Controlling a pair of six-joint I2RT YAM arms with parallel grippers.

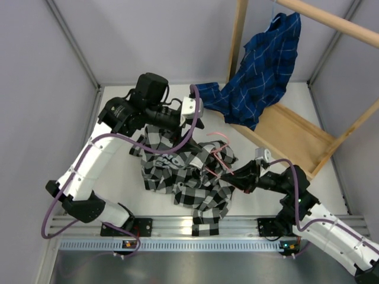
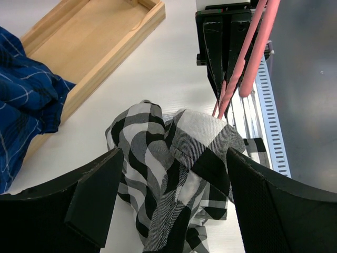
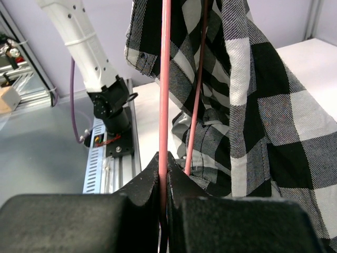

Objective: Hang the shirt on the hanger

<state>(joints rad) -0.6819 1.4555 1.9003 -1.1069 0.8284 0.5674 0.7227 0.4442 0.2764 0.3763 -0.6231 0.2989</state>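
**Hanger Clamped, Shirt Partly Draped**

Your right gripper (image 3: 164,164) is closed tight on the pink wire hanger (image 3: 165,79), anchoring it for dressing; the black-and-white check shirt (image 3: 253,105) drapes over that wire, bunched on the table (image 2: 174,68); your left gripper (image 2: 171,200) gapes wide above the fabric, gripping nothing, apparently poised to take a fold.

The shirt (image 1: 177,177) is a bold black-and-white check, the hanger (image 3: 165,79) is pink, the other shirt (image 1: 266,65) is deep blue plaid with fine pale lines, and the tray (image 1: 293,136) is light honey-coloured wood.
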